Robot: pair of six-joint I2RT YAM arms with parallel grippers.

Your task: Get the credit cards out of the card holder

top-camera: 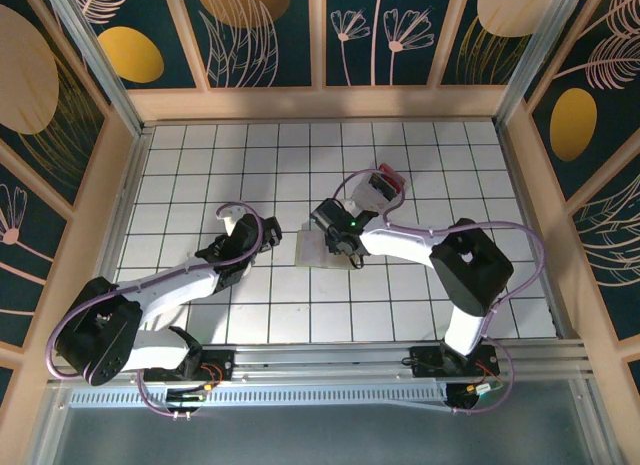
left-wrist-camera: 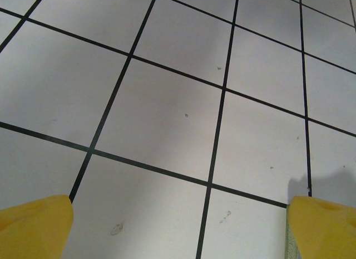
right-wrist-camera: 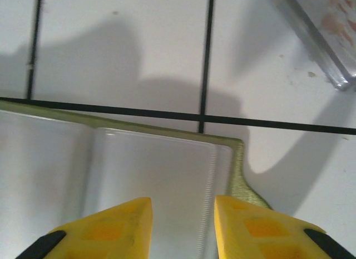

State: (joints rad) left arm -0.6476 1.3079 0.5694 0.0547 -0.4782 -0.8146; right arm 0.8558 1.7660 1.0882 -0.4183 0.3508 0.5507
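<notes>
Mid-frame on the white gridded table, the card holder lies open, pale inside up. The right gripper sits over its right part, and the left gripper hangs just left of it. A red-edged object lies nearby, toward the upper right.

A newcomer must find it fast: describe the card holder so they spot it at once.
On the white gridded table, look near the middle, directly under the right hand. The card holder lies open and flat there, pale inside with a thin yellow-green edge, unlike the reddish object farther back.
</notes>
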